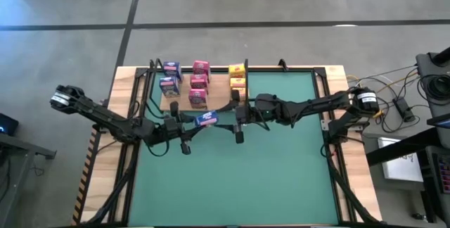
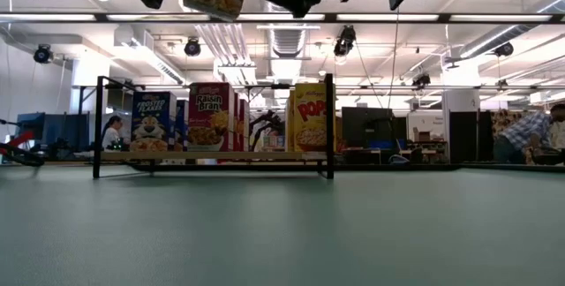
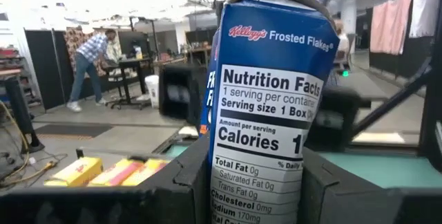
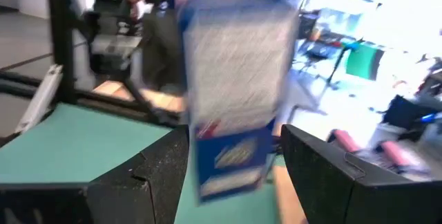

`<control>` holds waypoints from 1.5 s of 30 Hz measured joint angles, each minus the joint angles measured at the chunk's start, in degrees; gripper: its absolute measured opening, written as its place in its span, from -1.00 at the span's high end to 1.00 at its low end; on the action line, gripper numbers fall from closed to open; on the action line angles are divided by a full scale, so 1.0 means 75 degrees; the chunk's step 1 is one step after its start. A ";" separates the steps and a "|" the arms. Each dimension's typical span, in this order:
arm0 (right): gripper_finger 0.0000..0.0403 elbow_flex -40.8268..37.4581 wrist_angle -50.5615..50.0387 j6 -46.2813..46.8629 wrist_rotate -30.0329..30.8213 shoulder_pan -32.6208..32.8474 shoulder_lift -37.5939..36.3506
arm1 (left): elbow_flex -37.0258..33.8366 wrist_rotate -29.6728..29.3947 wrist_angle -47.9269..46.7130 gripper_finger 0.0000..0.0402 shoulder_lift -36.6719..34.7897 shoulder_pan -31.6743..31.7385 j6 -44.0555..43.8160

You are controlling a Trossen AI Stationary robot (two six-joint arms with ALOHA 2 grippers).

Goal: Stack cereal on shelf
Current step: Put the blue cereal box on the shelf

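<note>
1. Bright ceiling lights (image 2: 291, 17) glare in the low view, silhouetting the arms above.
2. The right wrist view is motion-blurred; the blue box (image 4: 235, 92) smears.
3. The left wrist view is sharp on the box (image 3: 266, 113), with a softer background.
4. The overhead view is evenly lit.

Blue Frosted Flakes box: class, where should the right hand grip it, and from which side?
Grip the blue box by its free half, the end carrying the brand name, approaching from opposite the left hand. That hand clamps only the other end, so the right hand meets bare cardboard there.
</note>
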 joint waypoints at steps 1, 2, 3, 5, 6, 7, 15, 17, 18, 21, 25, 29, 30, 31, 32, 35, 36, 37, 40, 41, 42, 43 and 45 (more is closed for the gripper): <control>-0.09 0.0003 0.0025 -0.0069 0.0135 -0.0003 -0.0047 | -0.0008 -0.0006 -0.0079 0.44 -0.0003 0.0000 0.0003; -0.09 0.0016 0.0033 -0.0144 0.0212 -0.0002 -0.0094 | -0.0016 -0.0020 -0.0129 0.44 -0.0003 0.0000 0.0008; -0.09 0.0017 0.0053 -0.0198 0.0250 -0.0002 -0.0129 | -0.0005 -0.0055 -0.0137 0.44 -0.0020 0.0000 0.0014; -0.09 0.0020 0.0057 -0.0276 0.0277 -0.0003 -0.0150 | 0.0009 -0.0053 -0.0150 0.44 -0.0056 0.0000 0.0013; -0.09 0.0020 0.0056 -0.0295 0.0258 -0.0003 -0.0150 | 0.0007 -0.0058 -0.0153 0.44 -0.0056 -0.0003 0.0011; -0.09 0.0020 0.0075 -0.0312 0.0238 0.0000 -0.0150 | 0.0001 -0.0055 -0.0164 0.44 -0.0053 -0.0003 0.0008; -0.09 0.0018 0.0160 -0.0272 -0.0205 0.0000 -0.0130 | -0.0002 -0.0039 -0.0120 0.44 -0.0033 0.0000 -0.0022; -0.09 0.0017 0.0284 -0.0136 -0.0354 -0.0003 -0.0090 | -0.0004 -0.0027 -0.0016 0.44 -0.0033 -0.0003 -0.0022; -0.09 0.0017 0.0332 -0.0131 -0.0340 -0.0003 -0.0071 | -0.0005 -0.0008 0.0040 0.44 -0.0033 -0.0003 -0.0033; -0.09 0.0017 0.0372 -0.0067 -0.0359 -0.0005 -0.0014 | -0.0004 0.0311 0.0201 0.44 -0.0033 0.0009 -0.0074; -0.09 0.0009 0.0373 -0.0030 -0.0424 0.0003 0.0054 | 0.0039 0.0575 0.0367 0.44 0.0048 0.0009 -0.0068; -0.09 0.0026 0.0430 0.0048 -0.0454 0.0003 0.0054 | 0.0054 0.0583 0.0553 0.44 0.0137 0.0009 0.0058; -0.09 0.0026 0.0424 0.0049 -0.0456 0.0003 0.0054 | 0.0054 0.0580 0.0563 0.44 0.0154 0.0009 0.0067; -0.09 0.0026 0.0425 0.0050 -0.0457 0.0003 0.0054 | 0.0054 0.0581 0.0586 0.44 0.0174 0.0009 0.0069; -0.09 0.0026 0.0436 0.0055 -0.0493 0.0003 0.0054 | 0.0054 0.0588 0.0600 0.44 0.0180 0.0009 0.0069; -0.09 0.0026 0.0482 0.0159 -0.0693 0.0003 0.0054 | 0.0054 0.0600 0.0636 0.44 0.0180 0.0006 0.0071; -0.09 0.0026 0.0484 0.0185 -0.0741 0.0003 0.0054 | 0.0054 0.0603 0.0656 0.44 0.0180 0.0006 0.0095; -0.09 0.0026 0.0484 0.0186 -0.0762 0.0003 0.0054 | 0.0054 0.0603 0.0683 0.44 0.0180 0.0006 0.0138; -0.09 0.0026 0.0527 0.0211 -0.0762 0.0003 0.0054 | 0.0054 0.0606 0.0755 0.44 0.0183 0.0006 0.0200; -0.09 0.0026 0.0555 0.0244 -0.0765 0.0003 0.0057 | 0.0054 0.0607 0.0772 0.44 0.0183 0.0006 0.0206; -0.09 0.0026 0.0676 0.0277 -0.0768 0.0003 0.0106 | 0.0054 0.0608 0.0814 0.44 0.0183 0.0006 0.0207; -0.09 0.0026 0.0833 0.0349 -0.0767 0.0003 0.0144 | 0.0054 0.0609 0.0839 0.44 0.0182 0.0009 0.0206; -0.09 0.0026 0.1021 0.0416 -0.0771 0.0003 0.0225 | 0.0054 0.0606 0.0844 0.44 0.0180 0.0009 0.0209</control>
